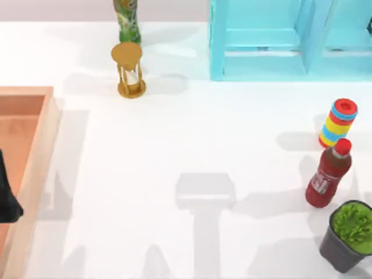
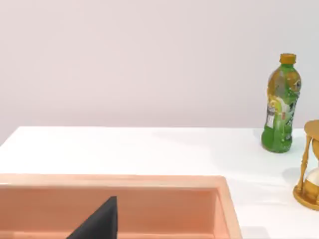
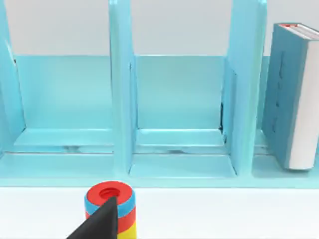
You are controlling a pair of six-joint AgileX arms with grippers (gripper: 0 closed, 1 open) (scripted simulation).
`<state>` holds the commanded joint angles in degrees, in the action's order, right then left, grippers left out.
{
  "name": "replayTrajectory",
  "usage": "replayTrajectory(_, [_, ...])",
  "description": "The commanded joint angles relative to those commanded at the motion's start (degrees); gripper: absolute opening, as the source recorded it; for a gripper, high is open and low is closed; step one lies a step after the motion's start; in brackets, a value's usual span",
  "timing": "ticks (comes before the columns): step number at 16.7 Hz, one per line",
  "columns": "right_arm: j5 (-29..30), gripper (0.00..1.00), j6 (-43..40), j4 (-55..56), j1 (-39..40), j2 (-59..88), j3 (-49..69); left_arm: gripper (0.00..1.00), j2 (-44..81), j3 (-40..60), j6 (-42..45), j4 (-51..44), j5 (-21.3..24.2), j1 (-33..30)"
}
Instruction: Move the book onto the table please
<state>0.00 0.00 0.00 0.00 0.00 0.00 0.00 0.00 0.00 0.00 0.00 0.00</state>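
Note:
The book (image 3: pixel 293 94) has a teal-blue cover, white page edges and a red strip on top. It stands upright in a compartment of the light-blue shelf unit (image 3: pixel 179 114), which rests at the far right of the white table (image 1: pixel 174 145). A dark part of my right gripper (image 3: pixel 102 221) shows in the right wrist view, facing the shelf and well short of the book. My left arm (image 1: pixel 7 195) is parked over the wooden tray at the table's left edge, and a dark part of my left gripper (image 2: pixel 99 221) shows above the tray floor.
The orange-brown wooden tray (image 1: pixel 35 174) lies at the left. A green bottle (image 1: pixel 127 20) and a golden hourglass (image 1: pixel 129 70) stand at the back. At the right stand a stack of coloured rings (image 1: pixel 337 123), a red bottle (image 1: pixel 328 174) and a potted plant (image 1: pixel 349 235).

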Motion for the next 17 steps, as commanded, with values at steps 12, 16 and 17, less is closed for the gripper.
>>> replayTrajectory(12, [-5.6,1.0,-2.2,8.3,-7.1,31.9,19.1,1.0,0.0,0.0,0.0,0.0,0.0,0.0])
replayTrajectory(16, [-9.3,1.0,-3.7,13.8,-11.8,55.5,31.9,1.0,0.0,0.0,0.0,0.0,0.0,0.0])
replayTrajectory(17, [-10.2,1.0,-4.1,15.2,-13.0,61.5,35.2,1.0,0.0,0.0,0.0,0.0,0.0,0.0])
